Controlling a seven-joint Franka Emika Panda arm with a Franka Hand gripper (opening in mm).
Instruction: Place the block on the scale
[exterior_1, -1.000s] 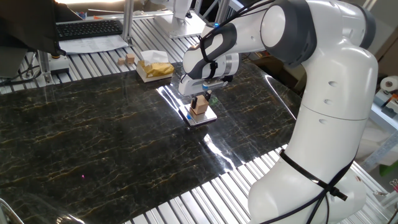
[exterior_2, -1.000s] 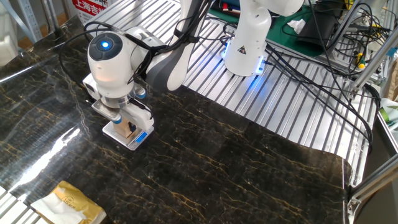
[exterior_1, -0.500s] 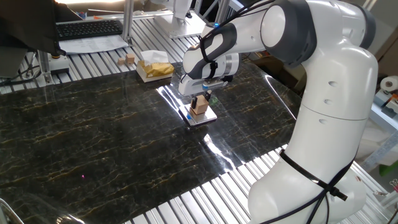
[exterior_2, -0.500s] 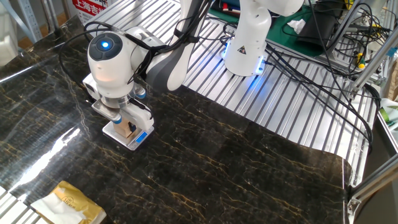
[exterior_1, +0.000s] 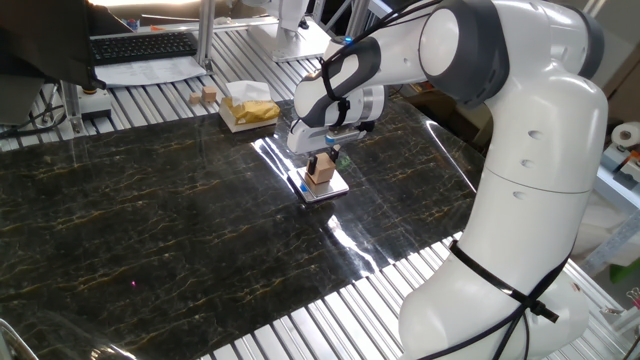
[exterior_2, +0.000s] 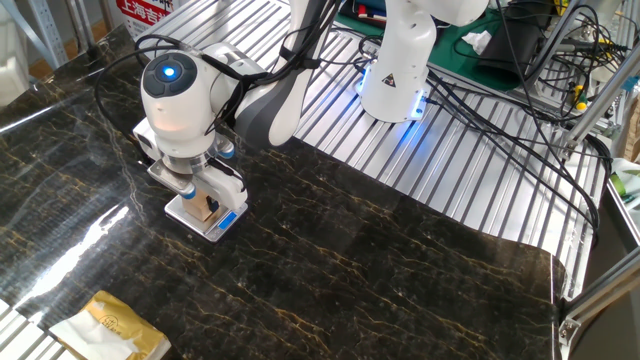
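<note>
Dark marble-patterned mat (exterior_1: 150, 210) over a ribbed aluminium tabletop (exterior_2: 470, 170), bright glare streaking the mat. Beyond the mat's far edge, keyboard (exterior_1: 140, 45) and papers (exterior_1: 150, 70). Tangled black cables (exterior_2: 520, 90) beside the tabletop's rim.

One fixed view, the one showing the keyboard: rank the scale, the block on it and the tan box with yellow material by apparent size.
1. Tan box: largest.
2. Scale: looks slightly smaller, though the block and gripper hide part of it, so the gap is unsure.
3. Block: clearly smallest, sitting within the scale's plate.
</note>
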